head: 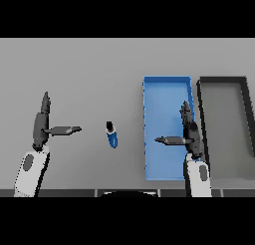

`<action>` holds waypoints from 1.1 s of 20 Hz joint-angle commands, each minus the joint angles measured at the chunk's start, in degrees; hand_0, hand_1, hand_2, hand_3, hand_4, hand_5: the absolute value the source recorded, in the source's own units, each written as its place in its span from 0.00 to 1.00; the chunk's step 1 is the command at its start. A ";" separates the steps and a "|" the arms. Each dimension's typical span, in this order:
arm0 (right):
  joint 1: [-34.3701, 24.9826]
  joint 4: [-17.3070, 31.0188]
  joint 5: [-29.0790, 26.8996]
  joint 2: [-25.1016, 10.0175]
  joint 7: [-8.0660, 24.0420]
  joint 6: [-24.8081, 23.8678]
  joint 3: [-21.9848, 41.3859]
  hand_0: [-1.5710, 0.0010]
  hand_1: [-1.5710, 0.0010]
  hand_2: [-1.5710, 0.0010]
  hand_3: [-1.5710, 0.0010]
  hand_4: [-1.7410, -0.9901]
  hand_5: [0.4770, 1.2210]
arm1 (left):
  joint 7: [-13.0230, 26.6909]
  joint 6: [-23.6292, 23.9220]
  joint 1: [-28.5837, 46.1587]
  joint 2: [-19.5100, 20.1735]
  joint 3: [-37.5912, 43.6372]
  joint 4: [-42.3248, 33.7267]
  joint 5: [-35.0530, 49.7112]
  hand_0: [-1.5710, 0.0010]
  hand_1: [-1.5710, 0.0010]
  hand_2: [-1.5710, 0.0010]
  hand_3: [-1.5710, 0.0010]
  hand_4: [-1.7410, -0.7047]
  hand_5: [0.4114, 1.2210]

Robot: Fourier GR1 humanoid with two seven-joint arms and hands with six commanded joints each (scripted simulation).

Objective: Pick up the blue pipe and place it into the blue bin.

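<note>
You see the blue pipe lying on the grey table, long axis about 12-to-6, at 3 o'clock from the left hand and 9 o'clock from the right hand, which hovers over the blue bin; both hands are spread, empty, the left slightly nearer.

Pipe lies on the table, left of two side-by-side bins

Plain grey table filling view, even flat light, dark bin at right, no walls visible.
</note>
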 commanded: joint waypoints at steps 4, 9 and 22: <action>-0.03 -0.03 0.45 0.54 0.03 -0.39 0.49 1.00 1.00 1.00 1.00 0.69 0.19 | -0.66 -0.47 0.07 0.43 0.49 0.31 0.40 1.00 1.00 1.00 1.00 0.64 0.22; 4.77 -5.37 7.19 -3.94 -4.62 2.45 6.05 1.00 1.00 1.00 1.00 0.69 0.19 | -5.13 -17.00 0.65 10.32 -2.38 -0.53 1.99 1.00 1.00 1.00 1.00 0.64 0.22; 3.86 -6.83 10.88 -5.68 -1.86 1.97 7.57 1.00 1.00 1.00 1.00 0.71 0.18 | -7.56 -30.60 3.93 13.06 -9.67 -6.78 2.83 1.00 1.00 1.00 1.00 0.60 0.13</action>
